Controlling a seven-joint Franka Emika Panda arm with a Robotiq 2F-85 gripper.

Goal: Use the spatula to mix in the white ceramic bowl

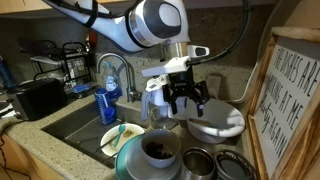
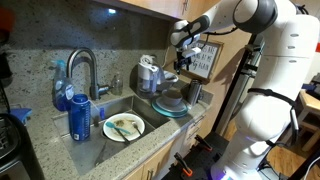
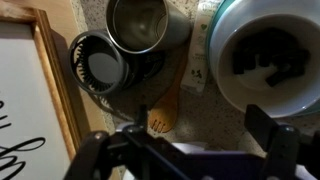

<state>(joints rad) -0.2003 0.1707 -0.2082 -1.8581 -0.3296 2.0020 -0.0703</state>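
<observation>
**A:** Where is the small white bowl?

**B:** In an exterior view the small white bowl (image 1: 160, 150) sits on a teal plate (image 1: 124, 157) at the front of the counter (image 3: 215, 118). It looks dark inside. The wrist view has that bowl at the right, with dark lumps in it.

**A:** And the spatula?

**B:** In the wrist view a slim pale strip lies on the counter between the small white bowl and a tall metal cup (image 3: 145, 25). It isn't the spatula: that is the wooden tool just below the cup. It lies apart from the gripper.

**A:** What is the gripper doing?

**B:** The gripper (image 1: 187, 98) hangs over the bowls, released and grasping nothing. In the wrist view its dark fingers (image 3: 272, 140) stand at the bottom corners, spread well apart.

**A:** What lies around the bowl?

**B:** A dark round container (image 3: 100, 65) stands just beside the metal cup, close to a framed sign (image 3: 25, 100) that leans at the edge of the counter. In an exterior view a wide white bowl (image 1: 220, 122) sits below the gripper, behind the cup and the dark container.

**A:** And farther out?

**B:** The sink (image 1: 70, 125) holds a white plate (image 1: 104, 140) with a teal utensil (image 1: 125, 131) on it. A blue bottle (image 1: 108, 100) stands by the tap (image 1: 118, 70), at the far side of the sink.
</observation>
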